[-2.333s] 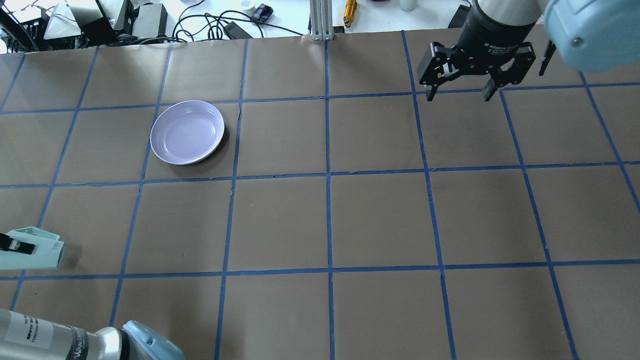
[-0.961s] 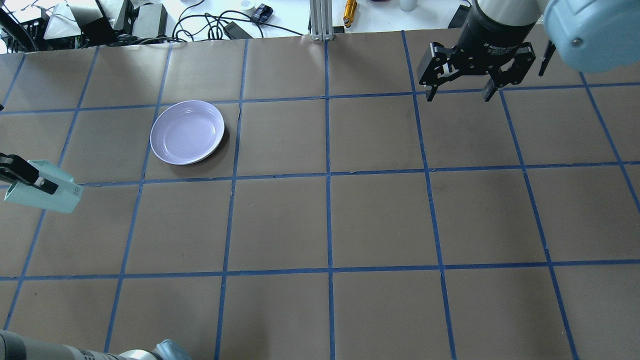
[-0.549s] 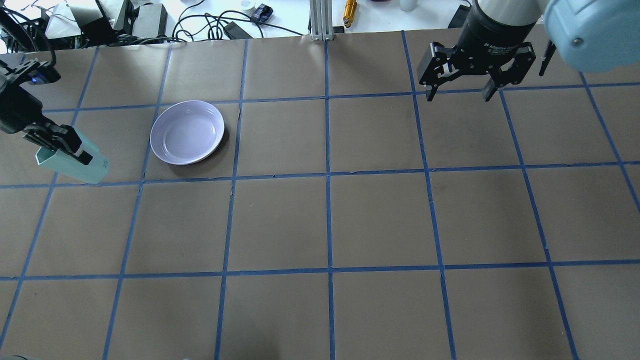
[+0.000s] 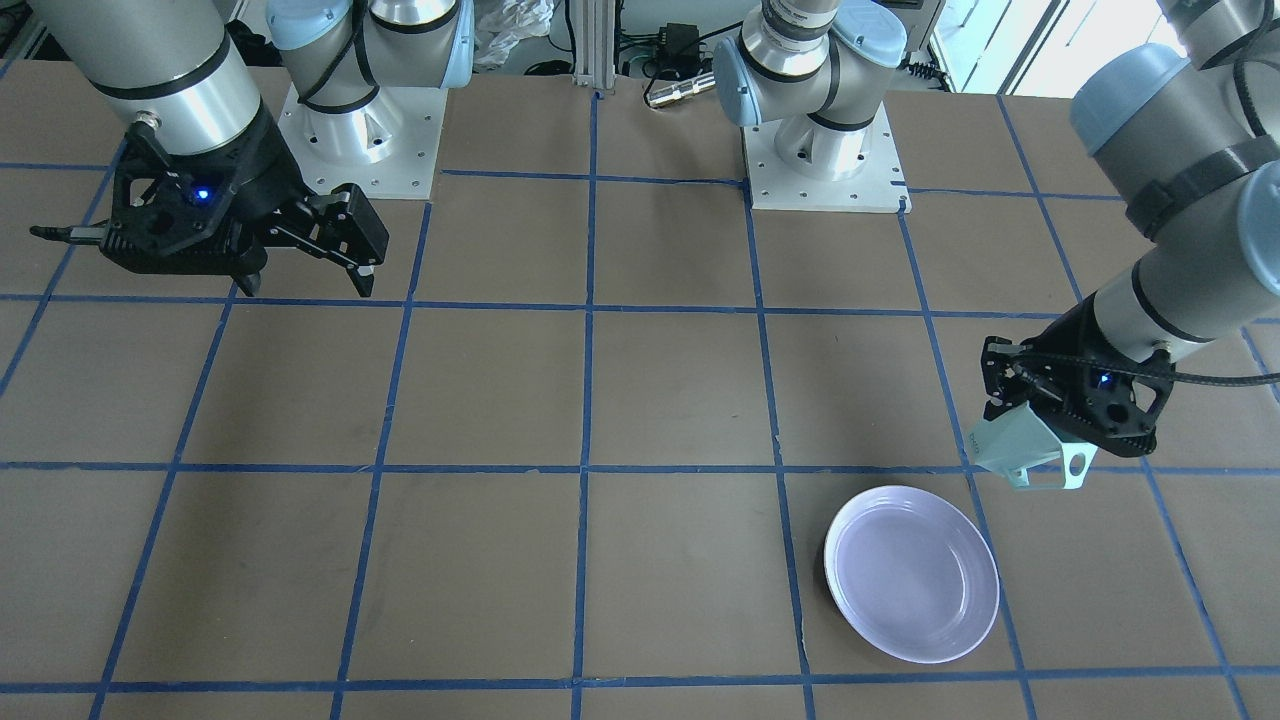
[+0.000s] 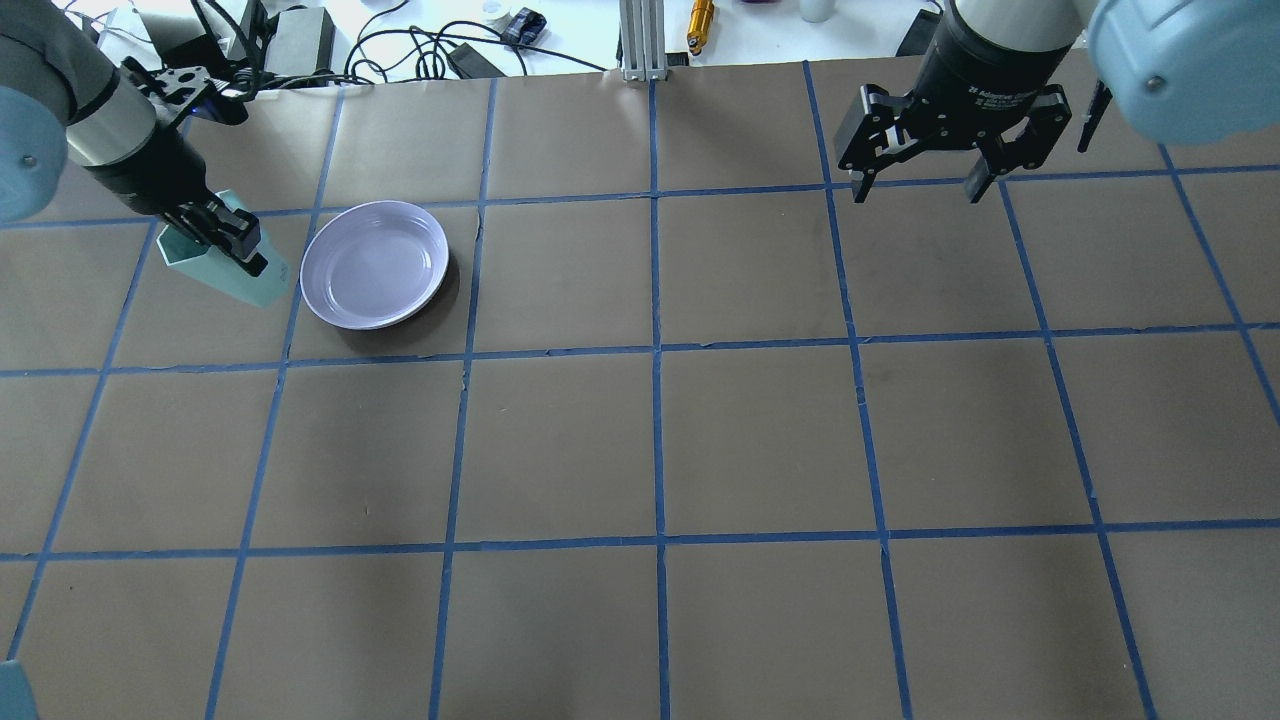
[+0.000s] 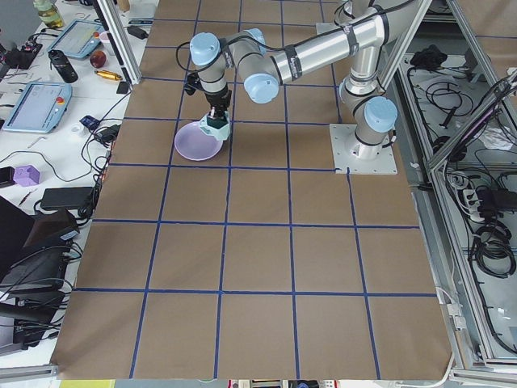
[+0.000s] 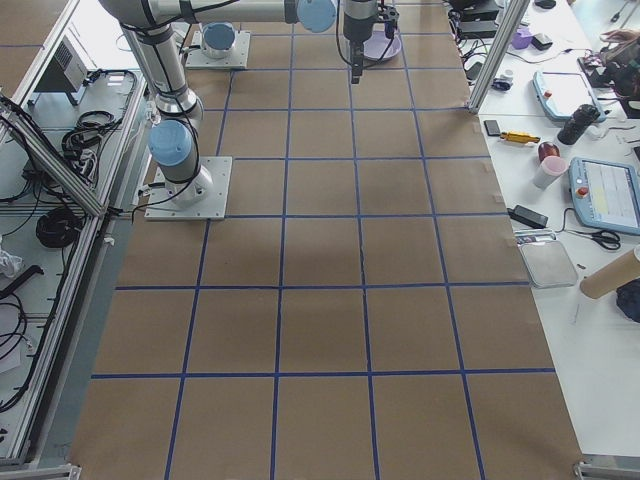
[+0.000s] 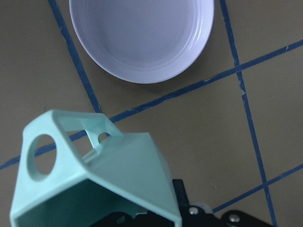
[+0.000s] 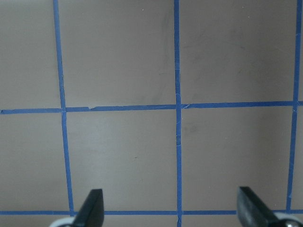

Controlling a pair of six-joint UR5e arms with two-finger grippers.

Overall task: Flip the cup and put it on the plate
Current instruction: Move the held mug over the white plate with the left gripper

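cup (image 5: 252, 287): clear of the bench (image 5: 760, 430), held in the air just beside the plate's rim on the robot's left; not over the plate yet; tilted, base angled down and toward the plate; wrist view shows the dark mouth (image 8: 71, 208) facing back up at the camera, handle (image 8: 40, 156) out to one side

left claw (image 5: 235, 250): clamped on the cup at its rim wall; one finger lies along the outer facet, the other is hidden

plate (image 5: 375, 265): flat on the bench, nothing in it

right claw (image 5: 918, 190): spread wide, holding nothing; hovers well apart at the far side

step in hand: judged as carry-over; flip looks partly made, since the cup is not level

next move calls for: shift across to the plate's middle; turn the wrist until the base faces straight down; lower to contact; release only then; a tilted release risks the cup tipping off the raised rim
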